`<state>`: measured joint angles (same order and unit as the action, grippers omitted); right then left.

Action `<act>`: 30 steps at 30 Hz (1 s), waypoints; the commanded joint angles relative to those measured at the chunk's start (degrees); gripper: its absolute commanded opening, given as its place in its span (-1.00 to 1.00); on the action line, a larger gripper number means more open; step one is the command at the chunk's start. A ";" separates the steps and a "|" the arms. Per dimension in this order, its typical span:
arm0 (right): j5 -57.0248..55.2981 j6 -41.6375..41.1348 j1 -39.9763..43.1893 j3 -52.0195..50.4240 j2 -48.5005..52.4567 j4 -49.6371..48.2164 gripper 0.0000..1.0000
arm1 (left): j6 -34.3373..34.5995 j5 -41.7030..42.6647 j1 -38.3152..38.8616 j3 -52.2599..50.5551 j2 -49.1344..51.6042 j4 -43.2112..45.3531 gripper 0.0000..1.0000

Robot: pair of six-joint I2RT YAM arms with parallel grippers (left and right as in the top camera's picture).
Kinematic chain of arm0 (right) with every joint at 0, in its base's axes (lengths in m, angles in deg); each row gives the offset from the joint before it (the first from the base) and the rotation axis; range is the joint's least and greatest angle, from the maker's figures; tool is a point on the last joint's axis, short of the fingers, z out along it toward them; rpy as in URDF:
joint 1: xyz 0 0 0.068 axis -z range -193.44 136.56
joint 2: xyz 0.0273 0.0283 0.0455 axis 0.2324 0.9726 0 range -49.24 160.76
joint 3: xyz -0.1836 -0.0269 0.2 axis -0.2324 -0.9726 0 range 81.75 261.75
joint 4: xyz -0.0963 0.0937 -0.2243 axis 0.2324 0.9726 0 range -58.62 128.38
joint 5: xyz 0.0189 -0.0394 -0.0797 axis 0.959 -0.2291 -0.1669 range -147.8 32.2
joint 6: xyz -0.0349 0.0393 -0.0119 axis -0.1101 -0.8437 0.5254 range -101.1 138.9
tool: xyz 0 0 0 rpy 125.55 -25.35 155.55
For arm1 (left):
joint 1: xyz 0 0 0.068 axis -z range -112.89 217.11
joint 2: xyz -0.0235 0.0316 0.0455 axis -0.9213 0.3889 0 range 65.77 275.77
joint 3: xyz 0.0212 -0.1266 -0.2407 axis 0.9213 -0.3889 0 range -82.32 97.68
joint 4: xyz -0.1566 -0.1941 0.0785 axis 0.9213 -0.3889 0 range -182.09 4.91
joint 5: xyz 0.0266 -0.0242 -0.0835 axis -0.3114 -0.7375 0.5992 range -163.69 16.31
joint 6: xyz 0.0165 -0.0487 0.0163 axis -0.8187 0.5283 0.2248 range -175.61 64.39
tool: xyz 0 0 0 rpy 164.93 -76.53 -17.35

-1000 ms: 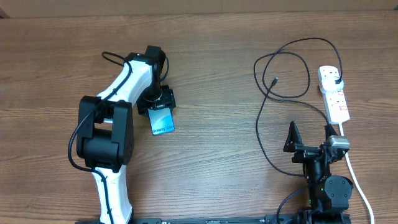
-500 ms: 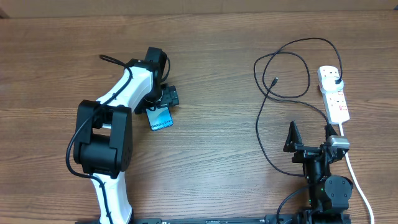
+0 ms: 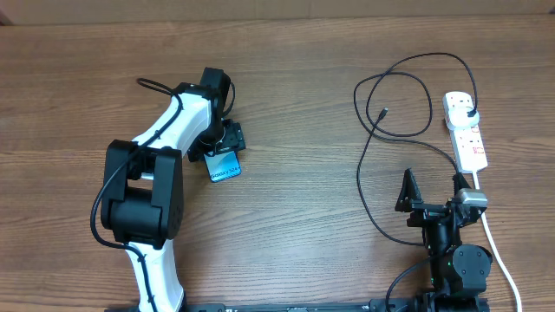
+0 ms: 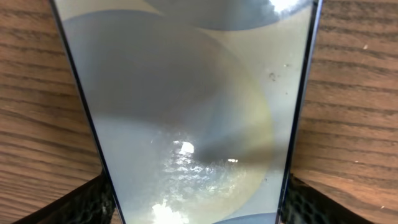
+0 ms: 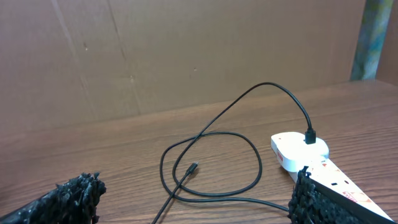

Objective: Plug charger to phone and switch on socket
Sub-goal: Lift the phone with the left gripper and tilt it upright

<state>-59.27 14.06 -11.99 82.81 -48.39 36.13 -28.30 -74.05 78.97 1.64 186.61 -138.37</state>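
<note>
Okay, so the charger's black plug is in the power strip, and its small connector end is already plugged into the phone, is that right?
Not quite. The charger's plug is in the socket, but its connector tip is not in the phone. The tip lies loose on the table, far from the phone, as the overhead view shows.

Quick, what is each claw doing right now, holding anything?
Left gripper: straddles the phone; whether it grips cannot be told.
Right gripper: open, holding nothing.
</note>
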 commanded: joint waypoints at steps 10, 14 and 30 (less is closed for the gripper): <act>0.11 0.22 -0.17 -0.61 -0.68 -0.15 1.00 | -2.01 6.40 -0.20 0.33 5.49 -6.71 0.54; 0.11 0.22 -0.17 -0.61 -0.68 -0.15 1.00 | -3.23 7.78 -0.20 5.70 5.46 -12.90 0.49; 0.11 0.22 -0.17 -0.63 -0.68 -0.15 1.00 | -26.25 45.59 -0.20 11.87 5.46 -30.75 0.39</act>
<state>-59.27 14.02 -11.99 82.81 -48.39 36.15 -45.33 -44.65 78.75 12.22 191.81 -166.52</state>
